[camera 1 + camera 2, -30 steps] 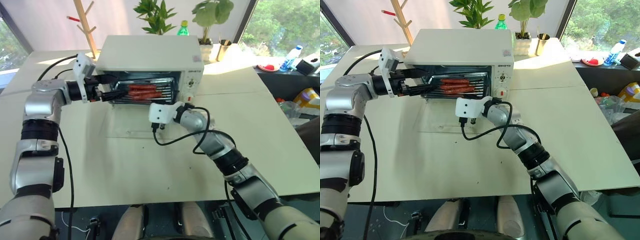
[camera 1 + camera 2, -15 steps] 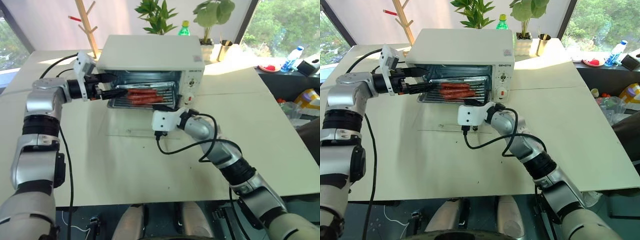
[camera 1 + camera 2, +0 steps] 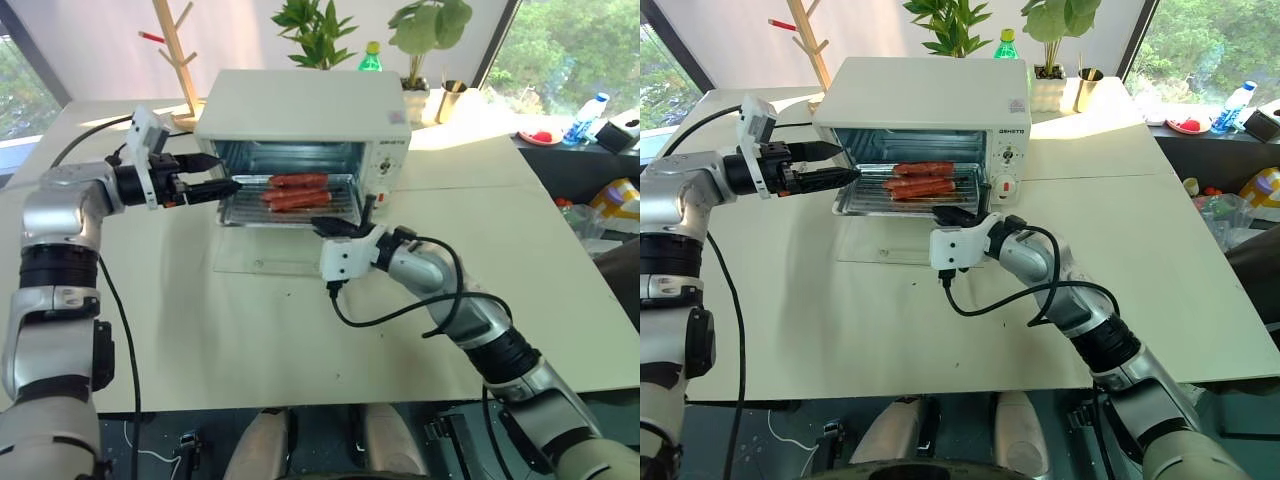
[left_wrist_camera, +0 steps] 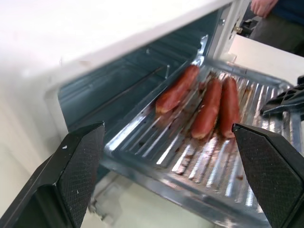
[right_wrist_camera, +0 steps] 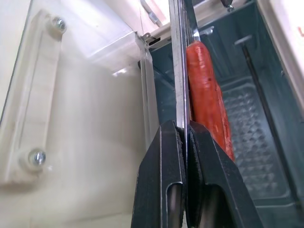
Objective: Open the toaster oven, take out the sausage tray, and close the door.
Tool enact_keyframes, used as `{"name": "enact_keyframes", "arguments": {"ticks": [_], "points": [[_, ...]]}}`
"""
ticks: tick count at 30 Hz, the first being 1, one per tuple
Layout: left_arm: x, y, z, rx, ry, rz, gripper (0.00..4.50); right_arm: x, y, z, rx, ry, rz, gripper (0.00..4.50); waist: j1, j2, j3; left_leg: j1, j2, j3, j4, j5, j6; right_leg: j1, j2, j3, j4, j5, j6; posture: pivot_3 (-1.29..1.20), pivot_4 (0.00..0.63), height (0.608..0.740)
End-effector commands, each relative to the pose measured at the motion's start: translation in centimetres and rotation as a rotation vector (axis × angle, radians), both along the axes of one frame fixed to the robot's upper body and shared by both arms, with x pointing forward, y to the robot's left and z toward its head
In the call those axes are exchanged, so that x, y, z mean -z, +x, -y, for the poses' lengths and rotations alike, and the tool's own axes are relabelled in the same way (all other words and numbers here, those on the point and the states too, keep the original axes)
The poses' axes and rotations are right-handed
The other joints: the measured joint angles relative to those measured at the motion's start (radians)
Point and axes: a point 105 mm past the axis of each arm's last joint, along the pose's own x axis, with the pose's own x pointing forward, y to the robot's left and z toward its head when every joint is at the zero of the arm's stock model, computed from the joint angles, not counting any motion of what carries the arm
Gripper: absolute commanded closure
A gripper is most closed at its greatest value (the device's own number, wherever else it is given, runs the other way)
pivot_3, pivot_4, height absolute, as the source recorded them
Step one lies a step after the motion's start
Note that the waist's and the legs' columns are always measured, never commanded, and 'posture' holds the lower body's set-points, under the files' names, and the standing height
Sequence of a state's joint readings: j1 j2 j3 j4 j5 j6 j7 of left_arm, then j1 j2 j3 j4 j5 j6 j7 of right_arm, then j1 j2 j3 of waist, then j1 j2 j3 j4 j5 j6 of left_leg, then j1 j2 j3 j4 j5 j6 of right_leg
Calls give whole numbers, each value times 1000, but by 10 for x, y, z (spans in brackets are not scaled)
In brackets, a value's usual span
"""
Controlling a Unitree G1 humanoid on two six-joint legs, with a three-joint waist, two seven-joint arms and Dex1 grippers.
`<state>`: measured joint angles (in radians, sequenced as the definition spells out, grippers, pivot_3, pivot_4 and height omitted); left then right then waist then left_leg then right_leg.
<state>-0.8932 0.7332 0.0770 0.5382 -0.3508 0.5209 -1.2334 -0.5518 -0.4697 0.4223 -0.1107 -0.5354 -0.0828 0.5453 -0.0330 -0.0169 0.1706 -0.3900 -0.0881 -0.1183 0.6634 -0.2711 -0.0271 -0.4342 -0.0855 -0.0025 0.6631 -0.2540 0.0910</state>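
The white toaster oven stands at the back of the table. Its glass door lies open, flat on the tabletop in front of it. The silver sausage tray sticks partly out of the opening, with three red sausages on it. My right gripper is shut on the tray's front rim; the right wrist view shows its fingers clamped on the thin metal edge. My left gripper hovers open beside the tray's left end, touching nothing. Its wide-apart fingers frame the tray.
Potted plants, a green bottle and a cup stand behind the oven. A wooden rack rises at the back left. My right arm's black cable loops over the table. A person stands at the right side of the table.
My right gripper has drawn the sausage tray further out of the oven toward me. My left gripper has moved only slightly to the left, still beside the tray.
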Motion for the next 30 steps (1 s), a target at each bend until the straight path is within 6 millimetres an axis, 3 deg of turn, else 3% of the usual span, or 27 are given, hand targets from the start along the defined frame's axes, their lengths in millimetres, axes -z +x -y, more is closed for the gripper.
{"name": "enact_keyframes", "arguments": {"ticks": [1,9,17,24,30], "points": [[-20,-5,-4,-13,-22,73,0,-16,-3,2,-16,9,104,4480,-2,0,0,0,0,0,0,0,0,0,0,0,0,0,0,0,150,740],[-21,-16,-13,-42,-65,28,0,-16,-4,4,-24,15,123,4480,-5,0,0,0,0,0,0,0,0,0,0,0,0,0,0,0,150,740],[-5,-51,-32,-109,-238,-171,0,-12,-17,14,-89,1,100,4480,-3,0,0,0,0,0,0,0,1,0,0,0,-1,0,0,0,150,740],[28,-87,-22,-136,-384,-401,0,-15,-26,19,-153,0,129,4480,-2,0,0,2,1,0,0,0,1,2,-1,1,-1,0,0,0,150,740],[46,-101,-6,-157,-495,-536,0,-16,-40,15,-253,1,147,4480,-1,-1,0,3,1,-1,0,-1,0,4,-2,1,-1,0,0,0,150,740]]}}
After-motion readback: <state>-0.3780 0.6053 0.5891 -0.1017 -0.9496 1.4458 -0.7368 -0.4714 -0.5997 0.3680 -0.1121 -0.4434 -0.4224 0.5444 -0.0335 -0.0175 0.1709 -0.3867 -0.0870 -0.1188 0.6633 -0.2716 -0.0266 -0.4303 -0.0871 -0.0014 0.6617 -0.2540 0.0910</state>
